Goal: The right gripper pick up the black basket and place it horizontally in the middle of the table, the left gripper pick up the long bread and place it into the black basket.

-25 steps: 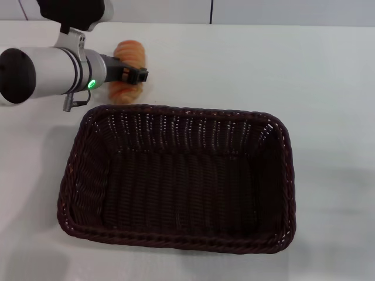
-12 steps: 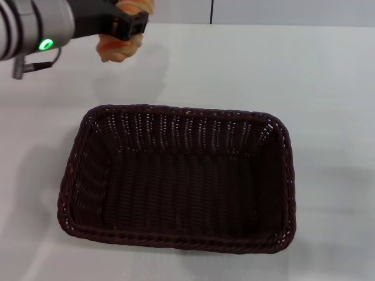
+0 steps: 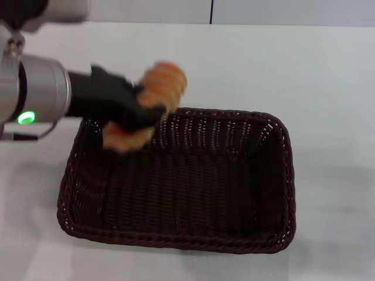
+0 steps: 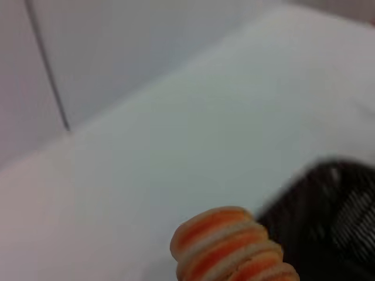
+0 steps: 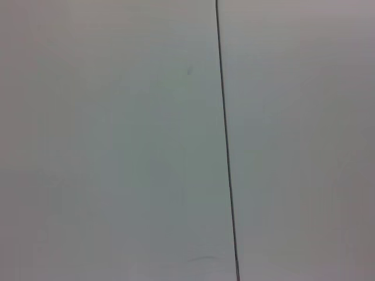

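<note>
Plain white table [image 3: 328, 82], nothing fancy. The only thing actually sitting on it is the black basket [image 3: 275, 193], a big dark woven one with a braided rim, lying flat with its long side across, roughly mid-table toward the near edge.

No text, label, brand, number or sign can be read anywhere in these views.
</note>
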You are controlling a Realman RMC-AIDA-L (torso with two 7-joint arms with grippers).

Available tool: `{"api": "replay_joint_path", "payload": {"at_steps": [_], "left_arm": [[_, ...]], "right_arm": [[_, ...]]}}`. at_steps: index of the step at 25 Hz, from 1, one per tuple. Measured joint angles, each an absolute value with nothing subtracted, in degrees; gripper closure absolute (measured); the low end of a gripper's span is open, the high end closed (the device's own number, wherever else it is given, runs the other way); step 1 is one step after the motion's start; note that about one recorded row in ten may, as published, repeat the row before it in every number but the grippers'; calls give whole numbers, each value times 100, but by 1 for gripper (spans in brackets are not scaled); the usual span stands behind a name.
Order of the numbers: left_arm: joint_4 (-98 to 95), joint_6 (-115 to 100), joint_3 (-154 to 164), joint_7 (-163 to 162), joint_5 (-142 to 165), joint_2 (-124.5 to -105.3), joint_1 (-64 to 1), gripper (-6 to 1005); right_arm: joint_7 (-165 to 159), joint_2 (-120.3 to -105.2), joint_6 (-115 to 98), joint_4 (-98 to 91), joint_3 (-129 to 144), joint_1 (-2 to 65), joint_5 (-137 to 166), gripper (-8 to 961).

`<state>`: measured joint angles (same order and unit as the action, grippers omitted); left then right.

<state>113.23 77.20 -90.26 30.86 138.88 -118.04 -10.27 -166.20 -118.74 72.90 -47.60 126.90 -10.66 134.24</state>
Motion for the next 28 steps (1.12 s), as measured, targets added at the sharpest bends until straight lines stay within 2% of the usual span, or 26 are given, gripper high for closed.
{"api": "replay_joint_path", "payload": {"at_steps": [3,11,12,18,27,28], "left_arm": [[11047,8493,-9080,3220,13790,-11811,-1175,518],[10893,8517,-9085,3280,13780,-11824,-1245,554],[10894,8523,-9087,3281,13779,-11823,-1268,412],[10934,8532,-9100,3283,13781,-11822,-1322,181],[11032,8058,-9463,3455,13960,-11823,-1325,141],[10876,7180,-9488,3699,14169,-11830,-1199,141]], "right_arm": [[-16620,-11874,7287,-4756,12689,-1055,13423,136],[-16620,-11867,7286,-4755,12691,-1038,13446,136],[-16620,-11866,7286,-4754,12691,-1038,13448,136],[-16620,-11865,7286,-4766,12691,-1044,13452,136],[-16620,-11865,7285,-4799,12719,-1037,13456,136],[-16620,-11865,7285,-4799,12719,-1037,13456,136]]}}
